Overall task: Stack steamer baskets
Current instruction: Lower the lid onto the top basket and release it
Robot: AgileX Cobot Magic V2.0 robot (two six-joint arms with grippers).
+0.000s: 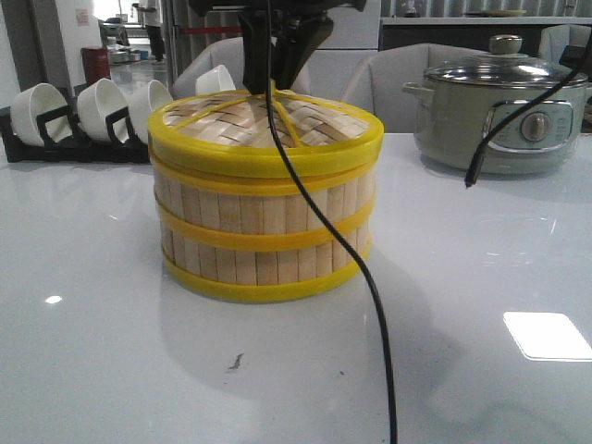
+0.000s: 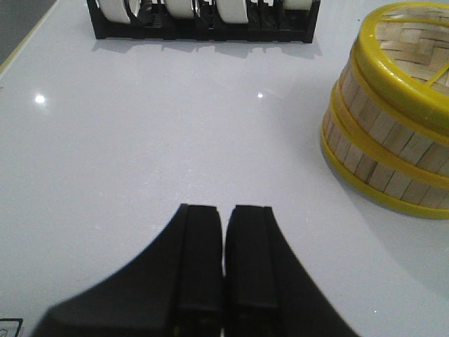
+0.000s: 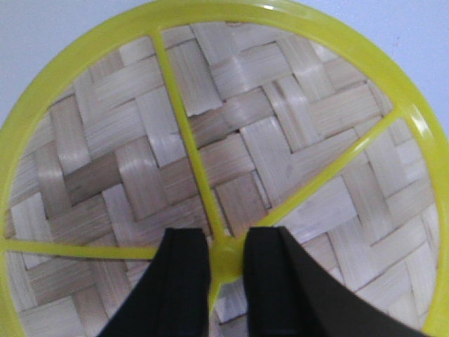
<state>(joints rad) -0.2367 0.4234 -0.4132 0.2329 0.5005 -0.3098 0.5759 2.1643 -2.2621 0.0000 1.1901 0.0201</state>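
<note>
Steamer baskets (image 1: pixel 265 236) are sitting stacked, one tier on the other, mid-table (image 1: pixel 111 305), with the woven lid (image 1: pixel 264 129) resting on top. Right gripper (image 3: pixel 226 263) is hanging directly above the stack, its fingers (image 3: pixel 184 281) pinching the lid's yellow centre knob (image 3: pixel 226 258) from both sides. Left gripper (image 2: pixel 224 260) is hovering over bare table well to the stack's side, jaws pressed together on nothing. Bowl rack (image 1: pixel 65 125) and electric pot (image 1: pixel 499 116) are standing behind.
</note>
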